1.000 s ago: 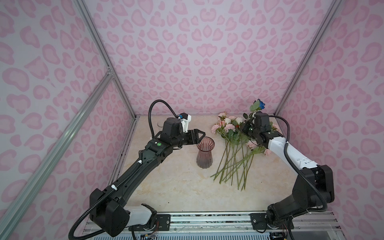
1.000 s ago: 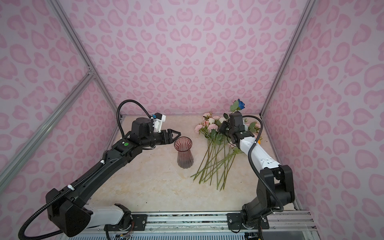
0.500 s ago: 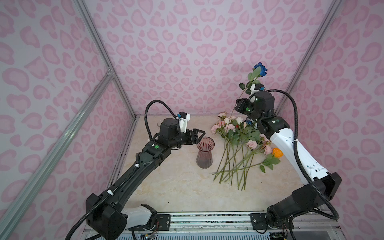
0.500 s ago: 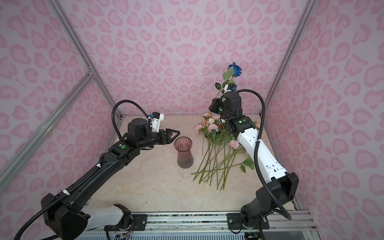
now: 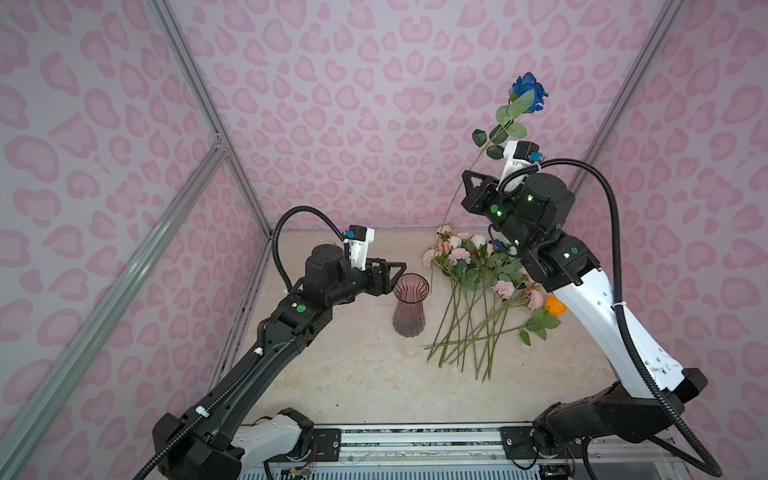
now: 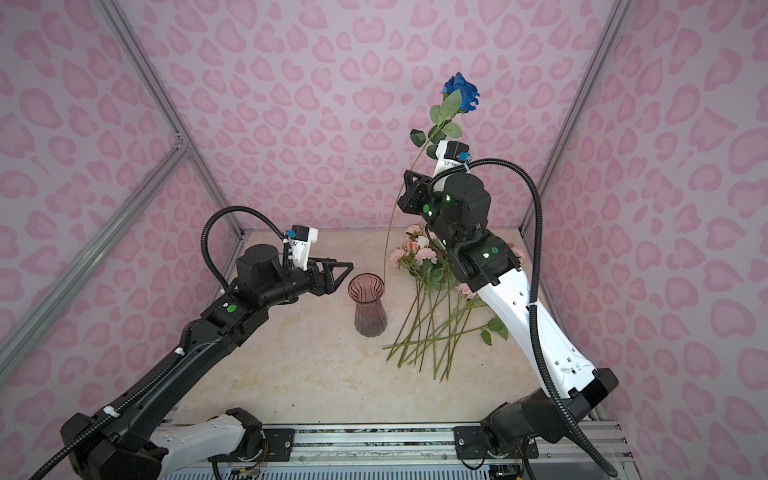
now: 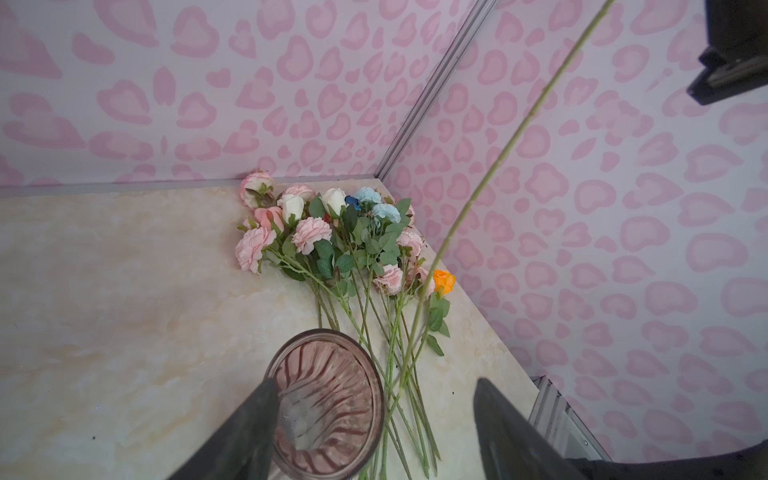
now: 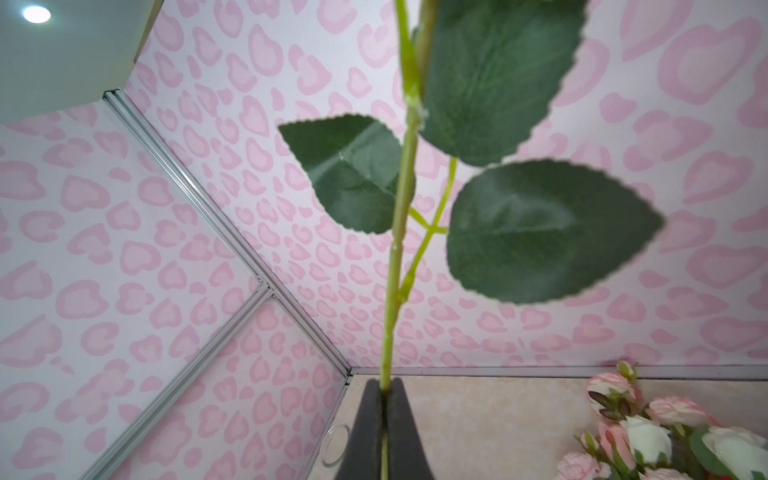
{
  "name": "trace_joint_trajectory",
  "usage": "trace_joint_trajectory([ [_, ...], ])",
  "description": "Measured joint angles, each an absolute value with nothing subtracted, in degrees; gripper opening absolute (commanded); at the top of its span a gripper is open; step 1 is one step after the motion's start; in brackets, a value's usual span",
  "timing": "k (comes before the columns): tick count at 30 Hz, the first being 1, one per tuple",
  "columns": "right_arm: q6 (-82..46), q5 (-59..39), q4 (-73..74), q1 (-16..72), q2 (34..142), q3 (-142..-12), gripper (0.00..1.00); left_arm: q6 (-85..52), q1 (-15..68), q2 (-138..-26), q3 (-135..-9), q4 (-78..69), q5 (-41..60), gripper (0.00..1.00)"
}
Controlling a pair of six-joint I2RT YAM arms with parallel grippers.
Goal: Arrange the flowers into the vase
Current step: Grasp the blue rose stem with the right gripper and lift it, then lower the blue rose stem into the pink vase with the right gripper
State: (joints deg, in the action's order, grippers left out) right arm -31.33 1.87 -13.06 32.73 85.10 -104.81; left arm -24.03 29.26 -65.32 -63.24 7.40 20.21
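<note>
One dark blue rose (image 5: 528,92) has risen from the flower pile (image 5: 478,266) to upper right, pinched in the right gripper (image 5: 468,179); left gripper (image 5: 397,270) spread beside pink ribbed glass vase (image 5: 410,307); insertion likely next.

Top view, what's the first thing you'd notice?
A blue rose held up high by the right claw, against the pink spotted wall at the back right. Below it, a pile of pink, white and orange flowers lies on the table, right of an empty purple vase. The left claw hovers open beside the vase's rim.
</note>
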Motion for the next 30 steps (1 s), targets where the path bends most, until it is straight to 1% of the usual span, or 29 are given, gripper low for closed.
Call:
trace_joint_trajectory([
  [6, -31.94, 1.26, -12.86, 35.44, 90.30, -107.57, 0.00, -22.48, 27.42, -62.81, -61.58, 5.45, 17.19, 0.79],
  [10, -31.75, 1.50, -11.03, 37.78, 91.18, -103.39, 0.00, -22.68, 25.67, -62.89, -61.30, 4.62, 16.51, 0.79],
  [15, -29.87, 2.52, -8.43, 41.21, 90.70, -95.18, 0.00, -24.51, 24.38, -63.86, -61.30, 4.16, 17.93, 0.79],
  [17, -28.93, 3.60, -7.57, 42.50, 90.30, -91.81, 0.03, -25.32, 24.18, -64.05, -61.30, 4.14, 18.31, 0.79],
  [21, -28.75, 4.36, -6.13, 43.46, 90.19, -87.05, 0.05, -25.67, 24.14, -64.40, -61.28, 3.70, 18.70, 0.78],
  [26, -29.54, 5.30, -5.13, 44.25, 88.95, -79.40, 0.13, -26.55, 24.12, -65.19, -61.28, 2.85, 19.11, 0.78],
  [30, -30.44, 5.58, -5.41, 44.34, 88.60, -77.97, 0.13, -26.96, 24.12, -65.84, -61.28, 2.83, 19.53, 0.78],
])
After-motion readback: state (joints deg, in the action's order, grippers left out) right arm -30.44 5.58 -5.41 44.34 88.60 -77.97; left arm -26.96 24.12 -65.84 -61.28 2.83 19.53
